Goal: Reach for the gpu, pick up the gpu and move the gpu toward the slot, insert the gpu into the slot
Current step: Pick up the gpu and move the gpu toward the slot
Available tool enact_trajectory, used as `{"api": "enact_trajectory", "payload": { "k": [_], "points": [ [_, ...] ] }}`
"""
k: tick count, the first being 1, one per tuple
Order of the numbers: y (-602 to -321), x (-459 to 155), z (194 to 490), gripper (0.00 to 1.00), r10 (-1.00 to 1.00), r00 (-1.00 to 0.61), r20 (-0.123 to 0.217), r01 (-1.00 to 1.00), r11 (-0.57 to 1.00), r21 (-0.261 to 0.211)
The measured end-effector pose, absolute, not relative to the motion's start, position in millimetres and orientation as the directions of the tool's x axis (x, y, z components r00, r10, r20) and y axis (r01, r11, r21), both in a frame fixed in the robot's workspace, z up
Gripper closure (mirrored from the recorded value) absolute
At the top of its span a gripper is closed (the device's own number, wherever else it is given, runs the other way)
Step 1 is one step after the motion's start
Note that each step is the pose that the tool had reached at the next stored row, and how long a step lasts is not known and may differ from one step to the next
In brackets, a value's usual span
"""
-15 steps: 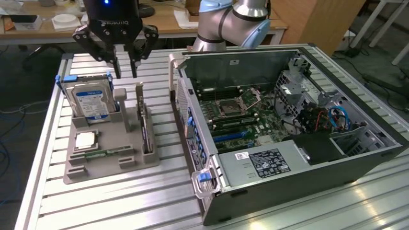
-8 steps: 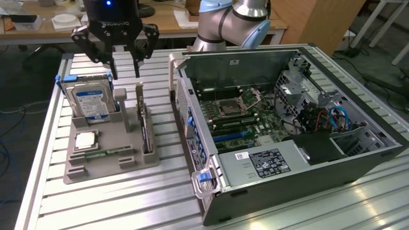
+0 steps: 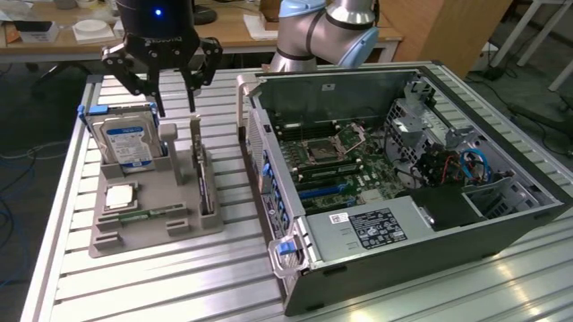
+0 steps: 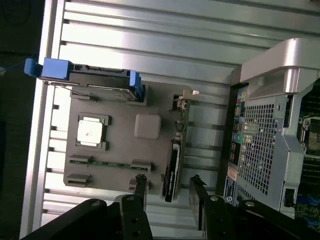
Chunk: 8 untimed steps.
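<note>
The gpu (image 3: 202, 173) is a thin dark card standing on its edge in a grey holder tray (image 3: 179, 231), with its grey bracket at the far end. In the wrist view the gpu (image 4: 175, 155) is seen edge-on, one end lying in line with the gap between my fingers. My gripper (image 3: 176, 107) hangs above the tray's far end, slightly to the exterior view's left of the card. Its jaws are open and hold nothing, as the gripper (image 4: 169, 192) also shows in the wrist view. The open computer case (image 3: 403, 181) holds a motherboard with blue expansion slots (image 3: 324, 192).
On the same tray stand a blue-and-white-labelled hard drive (image 3: 125, 141), a square processor (image 3: 119, 196) and a small green memory strip (image 3: 143, 216). The case wall with its handle (image 3: 253, 134) rises just to the exterior view's right of the tray. A desk stands behind the table.
</note>
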State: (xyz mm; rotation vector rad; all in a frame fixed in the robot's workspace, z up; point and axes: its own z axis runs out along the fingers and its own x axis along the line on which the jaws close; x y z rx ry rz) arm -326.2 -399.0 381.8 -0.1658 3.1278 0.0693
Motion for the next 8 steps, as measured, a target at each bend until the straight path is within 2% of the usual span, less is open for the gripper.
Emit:
{"api": "enact_trajectory", "payload": {
  "k": [8],
  "points": [
    [-406.2, -326.3, 371.1, 0.53, -0.106, -0.994, -0.005, -0.106, 0.994, 0.038]
  ]
}}
